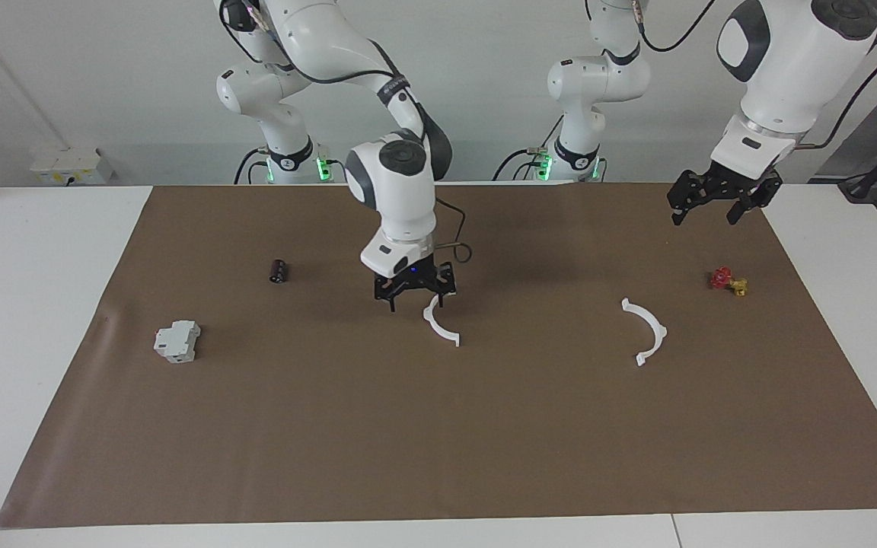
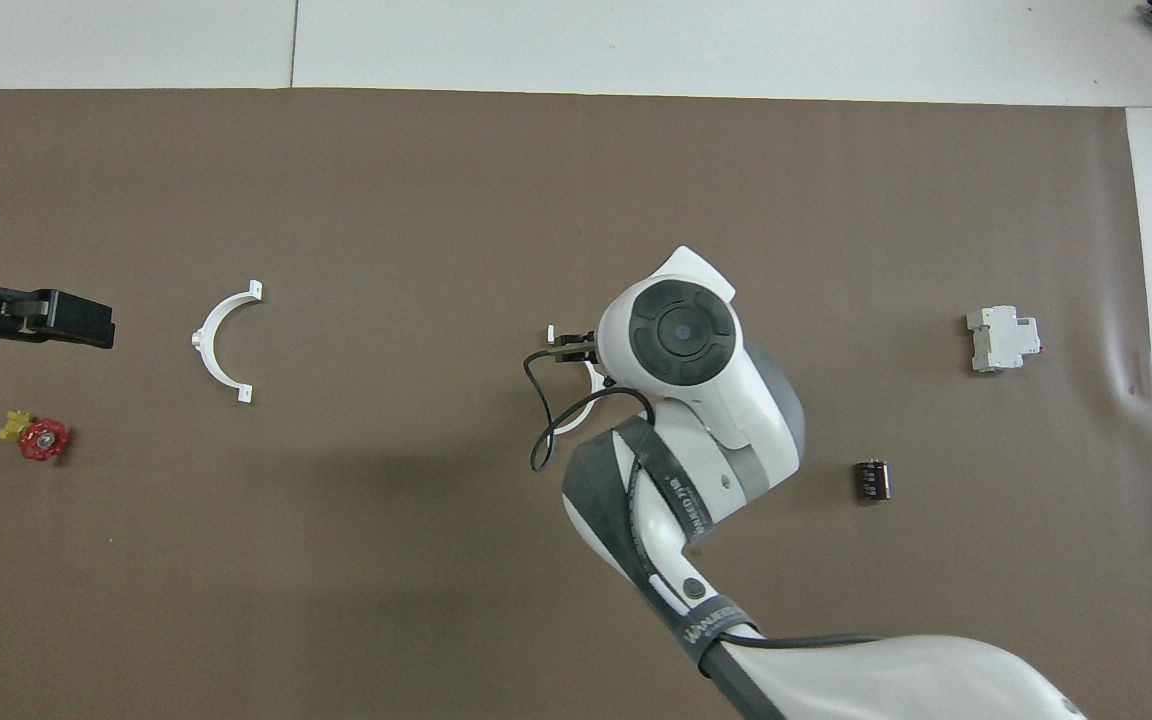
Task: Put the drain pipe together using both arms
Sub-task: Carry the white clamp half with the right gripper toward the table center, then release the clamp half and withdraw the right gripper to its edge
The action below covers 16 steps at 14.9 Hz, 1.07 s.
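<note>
Right pincer (image 1: 414, 298), released, hangs above one half-ring (image 1: 439, 323) whose open side apparently faces the left arm's end.

Robotics laboratory. Two white jointed arms (image 1: 317, 46) bolted at one edge of a white table (image 1: 35, 304), green status lights at the bases, brown paper mat (image 1: 438, 426) covering the surface, bare grey wall, trailing cables.

Overhead: right arm (image 2: 696, 400) hides much of one half-ring (image 2: 576, 415), left gripper (image 2: 46, 318) cut by the edge
</note>
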Available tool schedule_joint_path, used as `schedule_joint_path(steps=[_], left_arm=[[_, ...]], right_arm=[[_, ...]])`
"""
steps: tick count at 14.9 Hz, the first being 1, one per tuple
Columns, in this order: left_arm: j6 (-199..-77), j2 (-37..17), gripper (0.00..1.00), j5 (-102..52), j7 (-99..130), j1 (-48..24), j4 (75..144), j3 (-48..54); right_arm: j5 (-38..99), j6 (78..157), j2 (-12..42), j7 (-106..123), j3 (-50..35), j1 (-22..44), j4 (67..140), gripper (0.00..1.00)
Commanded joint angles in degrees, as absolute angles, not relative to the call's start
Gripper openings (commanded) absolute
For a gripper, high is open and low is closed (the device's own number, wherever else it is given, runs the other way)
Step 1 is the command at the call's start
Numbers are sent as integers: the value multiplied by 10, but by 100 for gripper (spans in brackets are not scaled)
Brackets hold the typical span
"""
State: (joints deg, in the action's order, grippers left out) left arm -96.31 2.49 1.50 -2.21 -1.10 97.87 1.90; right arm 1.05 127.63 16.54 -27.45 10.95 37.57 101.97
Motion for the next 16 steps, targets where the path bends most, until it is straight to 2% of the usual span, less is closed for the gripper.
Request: schedule_joint_path(steps=[1, 6, 11, 14, 16], left_arm=[[-1008, 47, 100, 8, -11, -11, 1018, 17], [-1150, 105, 100, 8, 45, -7, 1164, 15], [-1108, 115, 100, 10, 40, 13, 1172, 11], [-1140, 114, 100, 10, 65, 25, 1179, 12], [-1183, 100, 100, 10, 111, 22, 1190, 13]], right_arm=[[0, 1238, 103, -255, 102, 312, 1032, 100], [3, 1146, 27, -166, 103, 213, 1030, 100], [2, 964, -14, -81, 104, 131, 987, 100], [2, 913, -31, -15, 104, 77, 992, 100], [3, 917, -33, 22, 104, 53, 994, 100]])
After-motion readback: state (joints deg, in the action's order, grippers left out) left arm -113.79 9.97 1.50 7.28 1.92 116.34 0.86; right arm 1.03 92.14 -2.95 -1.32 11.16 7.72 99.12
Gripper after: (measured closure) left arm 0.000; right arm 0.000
